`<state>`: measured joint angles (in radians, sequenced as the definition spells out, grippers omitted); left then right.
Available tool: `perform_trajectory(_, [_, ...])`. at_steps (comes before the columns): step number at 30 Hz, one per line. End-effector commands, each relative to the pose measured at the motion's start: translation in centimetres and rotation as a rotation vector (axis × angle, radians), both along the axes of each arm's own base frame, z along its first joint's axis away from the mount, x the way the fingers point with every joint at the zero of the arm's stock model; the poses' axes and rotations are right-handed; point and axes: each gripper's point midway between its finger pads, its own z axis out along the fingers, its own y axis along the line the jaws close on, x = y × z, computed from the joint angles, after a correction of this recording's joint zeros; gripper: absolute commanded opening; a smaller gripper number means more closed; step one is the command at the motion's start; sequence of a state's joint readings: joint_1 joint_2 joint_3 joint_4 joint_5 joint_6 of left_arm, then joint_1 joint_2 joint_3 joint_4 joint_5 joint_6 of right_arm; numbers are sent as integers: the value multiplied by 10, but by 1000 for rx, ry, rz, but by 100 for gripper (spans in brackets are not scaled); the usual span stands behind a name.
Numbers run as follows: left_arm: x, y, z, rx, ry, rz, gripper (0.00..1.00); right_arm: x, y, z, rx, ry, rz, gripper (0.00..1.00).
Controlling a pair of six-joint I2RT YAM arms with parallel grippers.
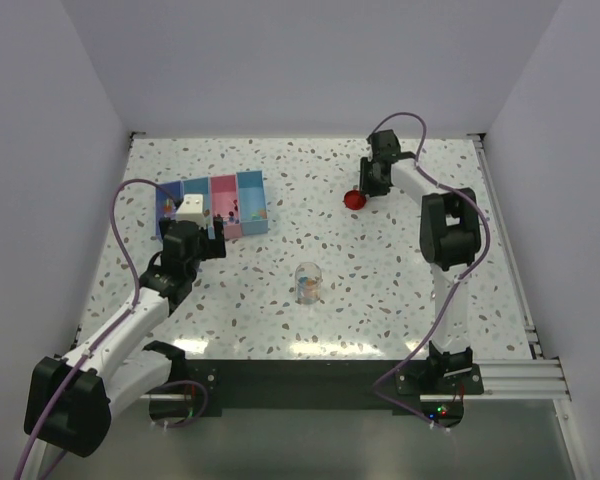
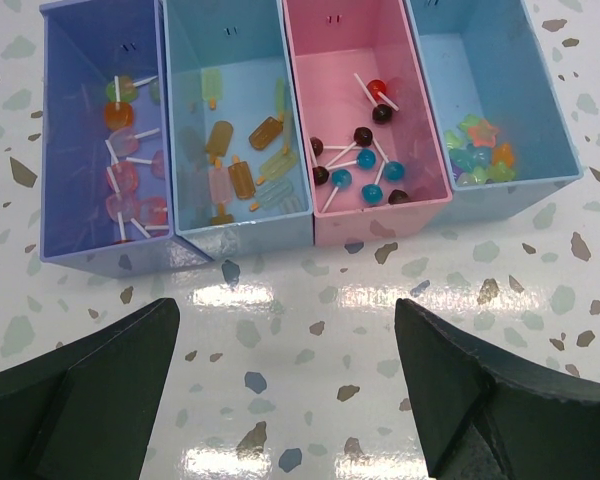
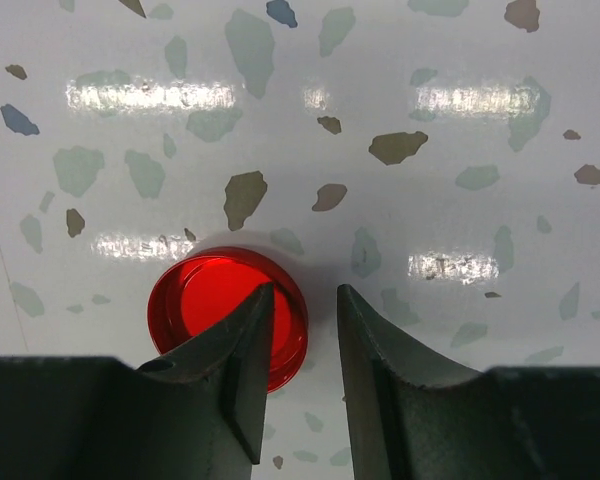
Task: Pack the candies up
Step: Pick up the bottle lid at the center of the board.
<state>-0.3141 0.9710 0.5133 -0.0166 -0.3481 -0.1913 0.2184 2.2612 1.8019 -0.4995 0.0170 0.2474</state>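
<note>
The candies lie sorted in a four-compartment tray (image 2: 380, 222) (image 1: 226, 180): flat lollipops (image 2: 130, 170) in the purple bin, ice-pop shapes (image 2: 242, 175) in the light-blue one, ball lollipops (image 2: 365, 165) in the pink one, star sweets (image 2: 477, 150) in the blue one. My left gripper (image 2: 285, 320) (image 1: 195, 240) hovers wide open just in front of the tray, holding nothing. At the far right, my right gripper (image 3: 305, 300) (image 1: 366, 188) is down at the round red lid (image 3: 200, 300) (image 1: 354, 199). Its jaws are narrowed astride the lid's right rim, one finger (image 3: 242, 340) inside, a gap still showing.
A small clear jar (image 1: 307, 282) with a few coloured sweets inside stands upright mid-table, between the two arms. White walls close in the speckled table on three sides.
</note>
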Motion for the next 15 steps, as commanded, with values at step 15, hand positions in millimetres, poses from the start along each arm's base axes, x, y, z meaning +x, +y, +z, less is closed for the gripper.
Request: perform_trajectory(15, [11,-3,30,-61,-83,23,93,-2,6,36,-132,-91,116,0])
